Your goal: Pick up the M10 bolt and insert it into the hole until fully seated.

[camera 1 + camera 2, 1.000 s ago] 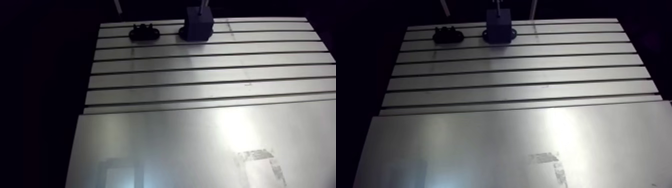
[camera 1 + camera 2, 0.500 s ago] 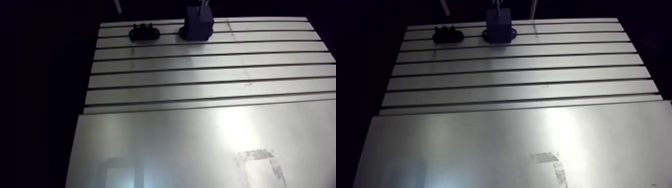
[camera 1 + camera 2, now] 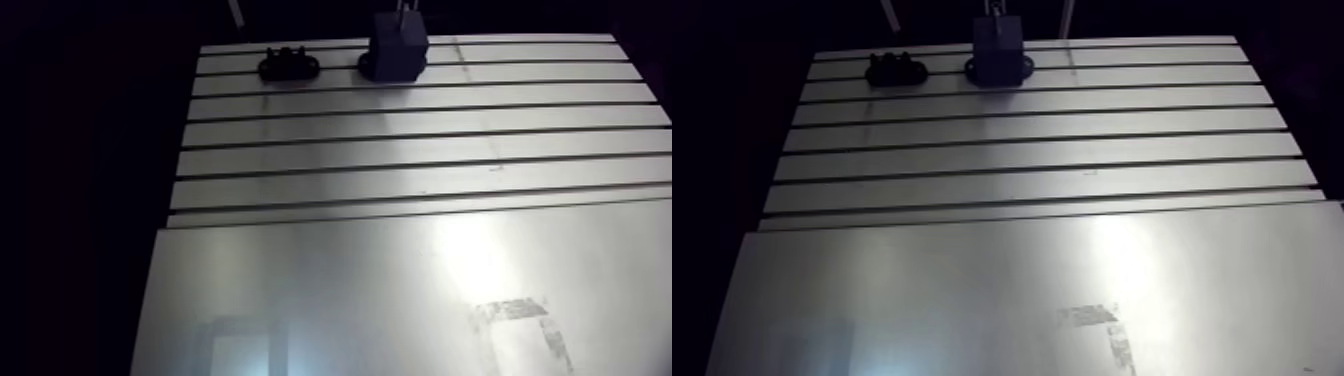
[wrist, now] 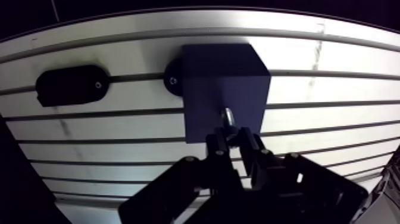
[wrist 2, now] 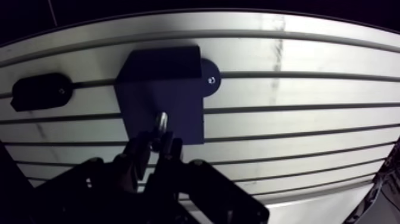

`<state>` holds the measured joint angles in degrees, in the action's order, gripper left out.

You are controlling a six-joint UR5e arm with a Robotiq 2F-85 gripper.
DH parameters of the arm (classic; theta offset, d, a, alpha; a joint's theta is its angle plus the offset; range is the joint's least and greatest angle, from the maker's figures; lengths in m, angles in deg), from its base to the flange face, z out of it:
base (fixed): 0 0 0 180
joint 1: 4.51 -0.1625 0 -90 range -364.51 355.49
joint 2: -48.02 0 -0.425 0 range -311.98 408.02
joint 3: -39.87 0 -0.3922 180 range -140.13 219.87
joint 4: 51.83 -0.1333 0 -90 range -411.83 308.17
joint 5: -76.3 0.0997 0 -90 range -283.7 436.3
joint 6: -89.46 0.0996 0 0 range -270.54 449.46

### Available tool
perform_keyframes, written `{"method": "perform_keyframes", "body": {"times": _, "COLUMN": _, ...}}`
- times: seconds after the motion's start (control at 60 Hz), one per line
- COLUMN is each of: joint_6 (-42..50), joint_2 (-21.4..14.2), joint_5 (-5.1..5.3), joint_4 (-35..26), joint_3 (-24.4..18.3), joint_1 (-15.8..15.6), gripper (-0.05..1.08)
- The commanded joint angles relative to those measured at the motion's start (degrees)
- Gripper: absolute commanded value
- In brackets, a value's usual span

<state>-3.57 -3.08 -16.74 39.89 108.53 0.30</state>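
the slotted aluminium table [image 3: 400, 290] shines bright in front, its grooves running across toward the far edge. there, in the wrist view, the gripper [image 4: 233, 136] is clamped on the m10 bolt [image 4: 228, 117], a finger on either side of its shank. the metal tip points down at the top face of the dark block [image 4: 223, 71]. whether the tip has gone into the block i cannot tell. beside the block, apart from it, sits a flat black holder [image 4: 71, 84].

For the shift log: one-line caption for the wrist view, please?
Gripper shut on the bolt over the dark block on the slotted table.
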Motion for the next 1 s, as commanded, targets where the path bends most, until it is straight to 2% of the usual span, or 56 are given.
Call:
{"method": "perform_keyframes", "body": {"times": 0.017, "joint_6": 0.36, "joint_2": 0.0, "joint_5": -0.14, "joint_4": 0.42, "joint_3": 0.22, "joint_1": -0.22, "gripper": 0.16}}
{"method": "perform_keyframes", "body": {"times": 0.033, "joint_6": 0.35, "joint_2": 0.0, "joint_5": -0.09, "joint_4": 0.66, "joint_3": 0.27, "joint_1": -0.24, "gripper": 0.03}}
{"method": "perform_keyframes", "body": {"times": 0.05, "joint_6": 0.5, "joint_2": -0.07, "joint_5": -0.01, "joint_4": 0.92, "joint_3": 0.36, "joint_1": -0.32, "gripper": 0.01}}
{"method": "perform_keyframes", "body": {"times": 0.167, "joint_6": 0.11, "joint_2": -0.08, "joint_5": -0.16, "joint_4": 2.15, "joint_3": 0.3, "joint_1": -0.24, "gripper": 0.0}}
{"method": "perform_keyframes", "body": {"times": 0.567, "joint_6": -0.28, "joint_2": -1.5, "joint_5": 0.52, "joint_4": 1.19, "joint_3": 0.07, "joint_1": -0.05, "gripper": 0.0}}
{"method": "perform_keyframes", "body": {"times": 0.6, "joint_6": -0.19, "joint_2": -2.31, "joint_5": 0.6, "joint_4": 0.78, "joint_3": 0.48, "joint_1": -0.21, "gripper": 0.0}}
{"method": "perform_keyframes", "body": {"times": 0.633, "joint_6": -0.34, "joint_2": -4.94, "joint_5": 0.94, "joint_4": -0.03, "joint_3": 1.96, "joint_1": -0.56, "gripper": 0.0}}
{"method": "perform_keyframes", "body": {"times": 0.667, "joint_6": -0.34, "joint_2": -4.94, "joint_5": 0.94, "joint_4": -0.03, "joint_3": 1.96, "joint_1": -0.56, "gripper": 0.0}}
{"method": "perform_keyframes", "body": {"times": 0.683, "joint_6": -0.35, "joint_2": -6.64, "joint_5": 1.11, "joint_4": -0.15, "joint_3": 3.3, "joint_1": -0.59, "gripper": 0.0}}
{"method": "perform_keyframes", "body": {"times": 0.7, "joint_6": -0.35, "joint_2": -6.64, "joint_5": 1.11, "joint_4": -0.15, "joint_3": 3.3, "joint_1": -0.59, "gripper": 0.0}}
{"method": "perform_keyframes", "body": {"times": 0.75, "joint_6": -0.44, "joint_2": -10.3, "joint_5": 1.15, "joint_4": -0.25, "joint_3": 5.79, "joint_1": -0.91, "gripper": 0.01}}
{"method": "perform_keyframes", "body": {"times": 0.8, "joint_6": -0.51, "joint_2": -12.08, "joint_5": 1.15, "joint_4": -0.26, "joint_3": 6.94, "joint_1": -1.09, "gripper": 0.01}}
{"method": "perform_keyframes", "body": {"times": 0.833, "joint_6": -0.6, "joint_2": -15.44, "joint_5": 1.15, "joint_4": -0.26, "joint_3": 8.89, "joint_1": -1.27, "gripper": 0.01}}
{"method": "perform_keyframes", "body": {"times": 1.0, "joint_6": -0.79, "joint_2": -22.3, "joint_5": 1.06, "joint_4": -1.73, "joint_3": 12.0, "joint_1": -1.65, "gripper": 0.01}}
